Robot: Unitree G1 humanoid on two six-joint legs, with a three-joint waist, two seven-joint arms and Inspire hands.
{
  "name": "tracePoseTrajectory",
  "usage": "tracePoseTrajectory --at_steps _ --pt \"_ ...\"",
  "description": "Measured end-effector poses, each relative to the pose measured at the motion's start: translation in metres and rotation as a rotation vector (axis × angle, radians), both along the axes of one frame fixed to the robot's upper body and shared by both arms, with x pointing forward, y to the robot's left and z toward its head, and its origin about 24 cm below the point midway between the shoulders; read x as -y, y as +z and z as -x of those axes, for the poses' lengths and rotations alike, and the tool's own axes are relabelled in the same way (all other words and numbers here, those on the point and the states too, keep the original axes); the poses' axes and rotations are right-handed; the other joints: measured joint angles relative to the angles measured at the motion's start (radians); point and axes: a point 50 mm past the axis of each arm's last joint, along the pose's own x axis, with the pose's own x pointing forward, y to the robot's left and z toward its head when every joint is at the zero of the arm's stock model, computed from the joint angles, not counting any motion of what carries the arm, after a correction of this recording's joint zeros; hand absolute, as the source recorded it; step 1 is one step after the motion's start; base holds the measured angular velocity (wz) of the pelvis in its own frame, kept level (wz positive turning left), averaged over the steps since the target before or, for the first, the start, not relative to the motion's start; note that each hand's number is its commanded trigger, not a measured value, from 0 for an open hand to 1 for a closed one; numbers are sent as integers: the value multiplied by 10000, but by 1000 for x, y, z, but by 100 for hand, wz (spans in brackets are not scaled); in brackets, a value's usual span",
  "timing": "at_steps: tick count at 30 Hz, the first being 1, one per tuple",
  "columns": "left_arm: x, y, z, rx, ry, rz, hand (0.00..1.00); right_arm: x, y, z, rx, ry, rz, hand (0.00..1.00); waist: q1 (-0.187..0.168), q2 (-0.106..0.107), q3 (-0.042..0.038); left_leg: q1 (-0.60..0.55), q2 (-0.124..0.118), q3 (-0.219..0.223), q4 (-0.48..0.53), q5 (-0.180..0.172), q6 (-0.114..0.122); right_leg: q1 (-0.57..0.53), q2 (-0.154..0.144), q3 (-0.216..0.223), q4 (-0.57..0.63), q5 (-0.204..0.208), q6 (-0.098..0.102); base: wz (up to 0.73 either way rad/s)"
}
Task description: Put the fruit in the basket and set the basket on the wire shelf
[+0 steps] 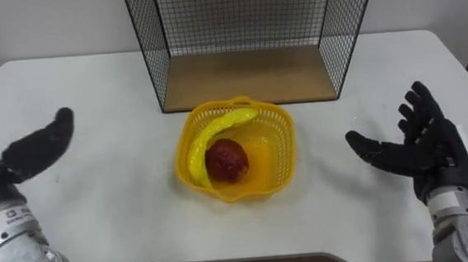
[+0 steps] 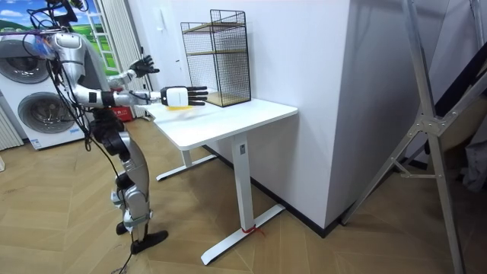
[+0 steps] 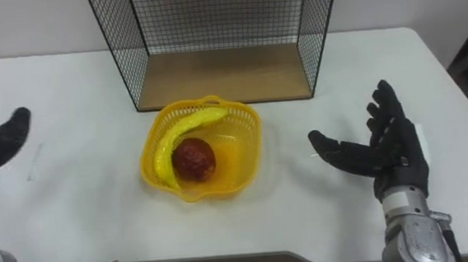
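white table top [image 1: 91, 91] takes up most of the left eye view. behind the basket [image 1: 279, 157], at the table's far edge, stands the wire shelf [image 1: 247, 76], its open front turned toward the basket. the yellow basket sits just in front of that opening. inside the basket a banana [image 1: 206, 141] curves along the left wall, and a round red fruit [image 1: 226, 160] lies against it. left of the basket, well apart, the left hand [image 1: 41, 148] hangs over the table with straight fingers, holding nothing. right of the basket, also apart, the right hand [image 1: 421, 147] has its fingers spread wide and its thumb pointing at the basket, touching nothing.

the right eye view gives the same layout: fruit in the basket, a bare-fingered hand on either side.

the room view has the robot standing on a wooden floor [image 2: 289, 243] at the table's end nearest the basket, both arms stretched out over the top. a washing machine [image 2: 34, 95] stands beyond it, and a metal frame [image 2: 426, 129] leans far off at the room view's right.
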Motion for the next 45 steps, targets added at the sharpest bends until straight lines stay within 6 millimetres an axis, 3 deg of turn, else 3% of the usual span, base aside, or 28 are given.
tracePoseTrajectory --at_steps 8,12,19,23,29,37,41,45 --pt "31 -39 -6 -1505 -2869 2137 0 -32 -16 -5 -432 1513 -703 0 -21 -108 13 75 40 309 -33 0 0 -147 92 331 -40 103 9 -11" --pt "34 -43 -10 -1634 -3356 2329 0 -34 -12 -10 -176 1619 -906 0 -6 -121 5 135 49 385 -40 0 0 -113 113 404 -21 113 11 -7" --pt "42 -68 -9 -2460 -4137 3376 0 -50 -13 -15 17 2008 -1705 0 -42 -53 24 150 73 467 -99 0 0 -167 139 436 -4 132 -7 -3" --pt "45 -77 -7 -2757 -4567 3678 0 -53 -13 -15 132 2381 -2093 0 -45 45 -28 95 78 446 -178 3 4 -267 148 425 -12 183 -12 -2" --pt "49 -78 -7 -2810 -5315 3781 0 -57 -12 -15 232 2709 -2325 0 -39 177 -97 106 90 436 -180 4 2 -256 156 431 -16 190 -16 0" --pt "54 -79 -6 -2902 -5952 3835 0 -60 -12 -16 480 2683 -3594 0 -44 192 -53 109 103 448 -189 4 2 -249 167 427 -17 199 -31 0" --pt "55 -79 -6 -2891 -6012 3849 0 -63 -8 -20 692 2935 -3676 0 -48 175 33 86 90 443 -180 4 2 -293 160 436 -38 195 -25 0" --pt "55 -79 -6 -2890 -6020 3847 0 -65 -7 -21 782 3116 -3706 0 -16 165 39 85 91 436 -183 4 2 -294 163 433 -38 195 -26 0"
